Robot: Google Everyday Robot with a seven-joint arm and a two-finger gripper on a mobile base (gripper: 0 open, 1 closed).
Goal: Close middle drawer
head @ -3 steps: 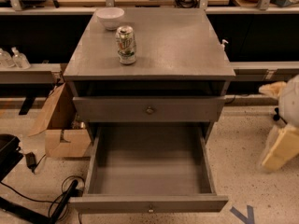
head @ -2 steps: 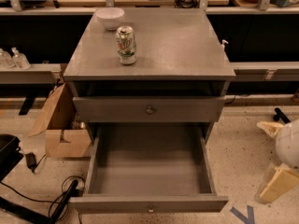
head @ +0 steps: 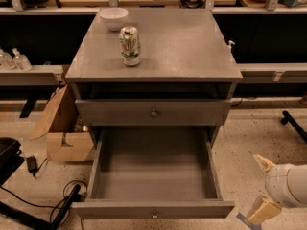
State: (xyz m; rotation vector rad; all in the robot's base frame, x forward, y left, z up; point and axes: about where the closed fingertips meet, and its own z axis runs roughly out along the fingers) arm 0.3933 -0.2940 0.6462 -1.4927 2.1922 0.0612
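Note:
The middle drawer (head: pixel 153 169) is pulled far out of the grey cabinet (head: pixel 192 47). It is a deep, empty rectangular box, and its flat front (head: pixel 120 209) with a small round knob (head: pixel 154 215) sits at the bottom of the view. My gripper (head: pixel 254 188) is low at the right, beside the drawer's front right corner and clear of it. Its two beige fingers (head: pixel 263 210) are spread apart and hold nothing.
Above the open drawer is a shut drawer front with a larger knob (head: pixel 154 113). A soda can (head: pixel 130 45) and a white bowl (head: pixel 113 18) stand on the cabinet top. An open cardboard box (head: pixel 62 128) and cables (head: pixel 57 200) lie on the floor at the left.
My gripper has moved down and slightly left, from beside the cabinet's upper drawer level to beside the open drawer's front corner. The drawer has not moved.

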